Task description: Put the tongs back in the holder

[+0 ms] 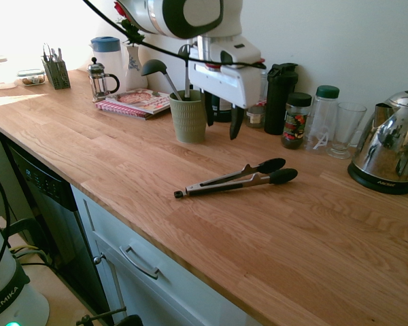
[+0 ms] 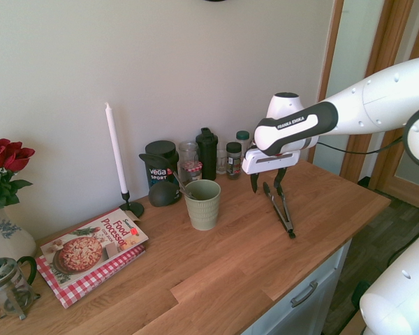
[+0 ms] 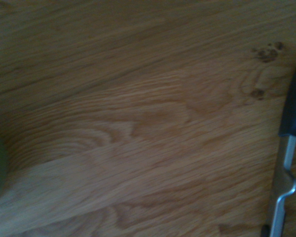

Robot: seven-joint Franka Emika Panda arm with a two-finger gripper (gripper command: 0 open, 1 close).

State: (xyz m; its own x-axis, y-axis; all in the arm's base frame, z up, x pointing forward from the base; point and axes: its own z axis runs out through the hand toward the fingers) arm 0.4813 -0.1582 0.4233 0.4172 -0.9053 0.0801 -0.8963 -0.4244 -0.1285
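First exterior view: tongs (arms spread) below the open pincer.

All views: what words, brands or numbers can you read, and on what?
"FRANKA EMIKA": robot arm; cut to "A EMIKA" on its base
"VEGA SPORT": black tub
"Food Processor": cookbook; its smaller print is unreadable
"A": clear bottle with green lid
Kettle: brand too small to read surely
Spice jar label: too small
Wrist view: none
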